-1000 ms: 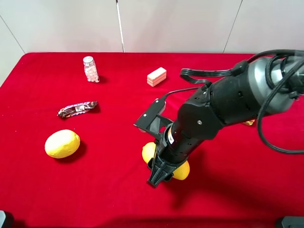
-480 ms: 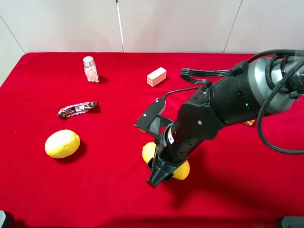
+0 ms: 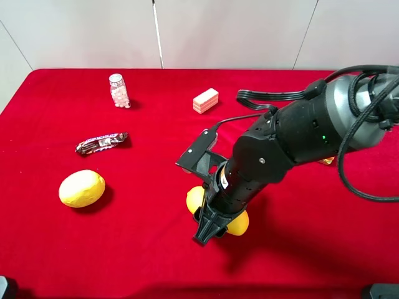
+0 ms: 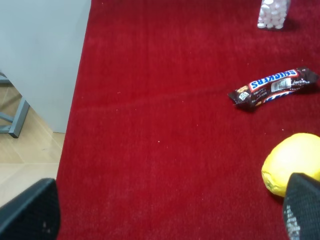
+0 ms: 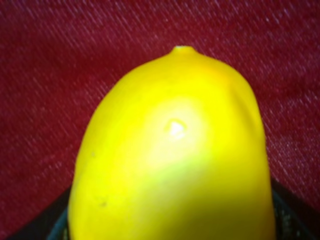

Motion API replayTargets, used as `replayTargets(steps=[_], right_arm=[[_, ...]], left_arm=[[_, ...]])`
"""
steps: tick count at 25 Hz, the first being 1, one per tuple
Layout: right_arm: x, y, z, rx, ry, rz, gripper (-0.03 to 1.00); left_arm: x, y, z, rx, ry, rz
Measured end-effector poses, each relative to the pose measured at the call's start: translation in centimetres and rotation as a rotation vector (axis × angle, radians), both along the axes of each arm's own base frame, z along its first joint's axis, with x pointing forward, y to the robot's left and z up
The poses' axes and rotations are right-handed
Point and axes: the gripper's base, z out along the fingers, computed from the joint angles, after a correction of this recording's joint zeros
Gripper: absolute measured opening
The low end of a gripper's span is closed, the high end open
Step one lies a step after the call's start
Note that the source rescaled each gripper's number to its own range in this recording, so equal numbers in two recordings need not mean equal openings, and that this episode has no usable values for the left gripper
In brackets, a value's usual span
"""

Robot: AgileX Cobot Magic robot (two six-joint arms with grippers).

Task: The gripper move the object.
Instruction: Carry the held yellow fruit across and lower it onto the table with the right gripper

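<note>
Nearest me, I read the left gripper (image 4: 167,217) as spread wide over bare red cloth (image 3: 124,249), beside the table's left edge. The right gripper (image 3: 211,229) pinches the object (image 3: 194,199), which lies on the cloth near the front edge, right of centre. Open cloth separates it from the lemon (image 3: 81,188) to the left. Farther back lie the candy bar (image 3: 101,142), the pill bottle (image 3: 118,91) and the pink block (image 3: 206,100), all short of the rear edge.
</note>
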Motion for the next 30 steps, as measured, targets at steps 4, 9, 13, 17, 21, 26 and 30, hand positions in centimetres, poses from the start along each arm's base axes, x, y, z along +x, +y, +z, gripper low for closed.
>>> replayTargets(steps=[4, 9, 13, 17, 21, 26, 30], right_arm=[[0.0, 0.0, 0.0, 0.0, 0.0, 0.0, 0.3], [0.0, 0.0, 0.0, -0.006, -0.01, 0.018, 0.88], [0.1, 0.0, 0.0, -0.008, -0.012, 0.023, 0.99], [0.1, -0.1, 0.0, -0.009, -0.013, 0.025, 1.0], [0.1, -0.1, 0.0, -0.013, -0.015, 0.032, 1.0], [0.1, -0.1, 1.1, 0.007, -0.034, 0.031, 1.0], [0.1, -0.2, 3.0, 0.042, -0.057, 0.011, 1.0]], left_arm=[[0.0, 0.0, 0.0, 0.0, 0.0, 0.0], [0.0, 0.0, 0.0, 0.0, 0.0, 0.0], [0.0, 0.0, 0.0, 0.0, 0.0, 0.0], [0.0, 0.0, 0.0, 0.0, 0.0, 0.0], [0.0, 0.0, 0.0, 0.0, 0.0, 0.0], [0.0, 0.0, 0.0, 0.0, 0.0, 0.0], [0.0, 0.0, 0.0, 0.0, 0.0, 0.0]])
